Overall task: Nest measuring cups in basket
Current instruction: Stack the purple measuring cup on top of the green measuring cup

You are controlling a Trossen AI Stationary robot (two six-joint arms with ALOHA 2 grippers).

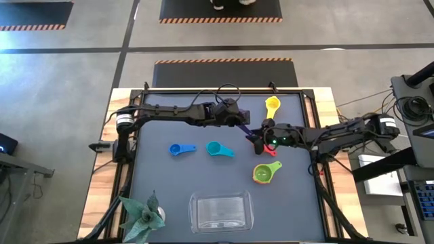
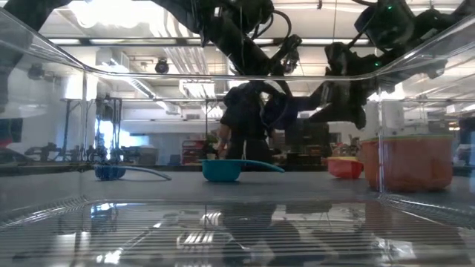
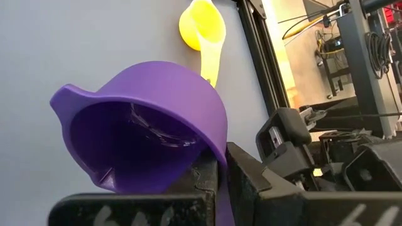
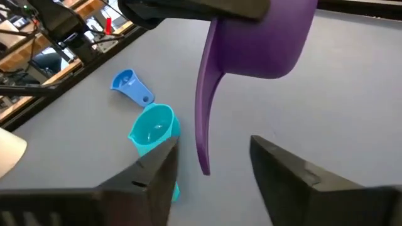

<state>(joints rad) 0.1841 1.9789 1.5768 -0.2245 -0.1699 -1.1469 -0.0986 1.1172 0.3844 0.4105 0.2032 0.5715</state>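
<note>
My left gripper [image 1: 243, 122] holds the purple cup [image 3: 151, 125] in the air over the far middle of the table. Its handle [image 4: 204, 119] hangs down. My right gripper [image 4: 213, 176] is open just right of it, its fingers standing on either side of the handle's free end and apart from it. On the mat lie the yellow cup [image 1: 272, 105], blue cup [image 1: 180, 149], teal cup [image 1: 217, 149] and an orange cup [image 1: 263, 174] with the green one inside it. A bit of the red cup [image 1: 271, 152] shows under my right gripper. The clear basket [image 1: 220, 211] sits at the near edge. My left gripper pinches the purple cup's wall at the rim [image 3: 213, 145], where the handle joins, between its two fingers. The fingers come slanting down from the table's left. The cup is lifted clear and lies on its side, mouth toward the left arm, with the handle hanging down.
A green-leaved toy plant [image 1: 142, 217] stands at the near left corner, left of the basket. The two grippers are close together over the far middle of the mat. A person stands beyond the table's far edge in the low view.
</note>
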